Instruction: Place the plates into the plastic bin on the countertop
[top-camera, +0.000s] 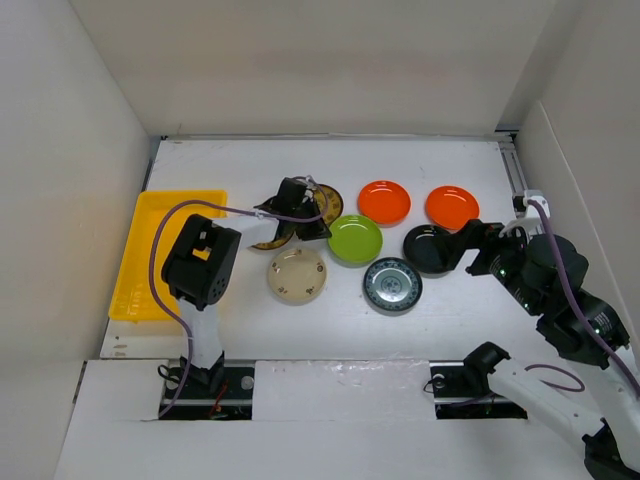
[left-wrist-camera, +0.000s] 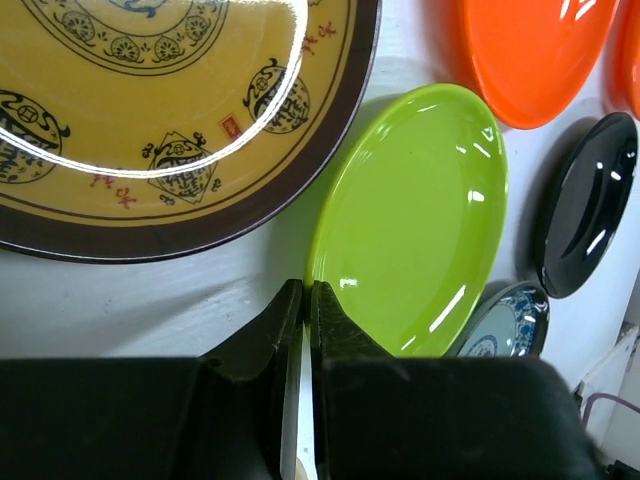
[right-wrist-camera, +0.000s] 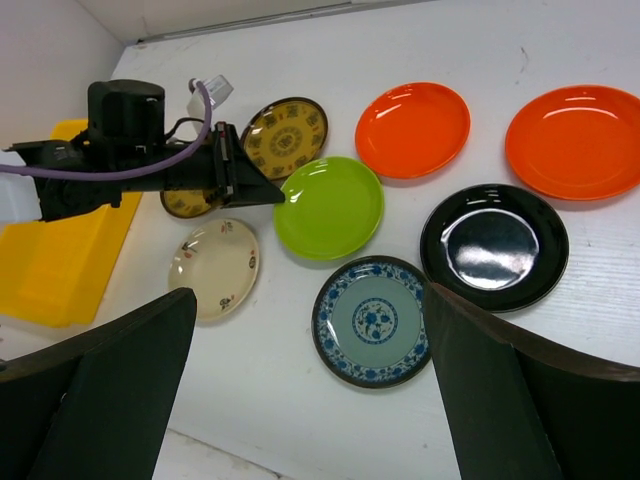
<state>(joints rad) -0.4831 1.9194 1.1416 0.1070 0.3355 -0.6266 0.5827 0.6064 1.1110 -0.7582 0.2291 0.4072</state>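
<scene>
My left gripper (top-camera: 325, 226) is low on the countertop (top-camera: 250, 170), its jaws shut on the left rim of the lime green plate (top-camera: 355, 239); the pinch shows in the left wrist view (left-wrist-camera: 307, 292). A brown-gold plate (left-wrist-camera: 150, 110) lies just beside it, and a second one (top-camera: 270, 240) is partly hidden under the arm. Two orange plates (top-camera: 384, 202) (top-camera: 452, 207), the black plate (top-camera: 428, 250), the grey-teal plate (top-camera: 392, 284) and the cream floral plate (top-camera: 297, 274) lie flat. My right gripper (right-wrist-camera: 310, 300) is open and empty, held above near the black plate (right-wrist-camera: 494, 246). The yellow bin (top-camera: 140, 260) sits at the left with no plates in it.
White walls stand close at the left, back and right. A metal rail (top-camera: 515, 170) runs along the right side. The left arm's purple cable (top-camera: 250, 212) loops over the bin's right edge. The raised front ledge (top-camera: 330, 375) holds both arm bases.
</scene>
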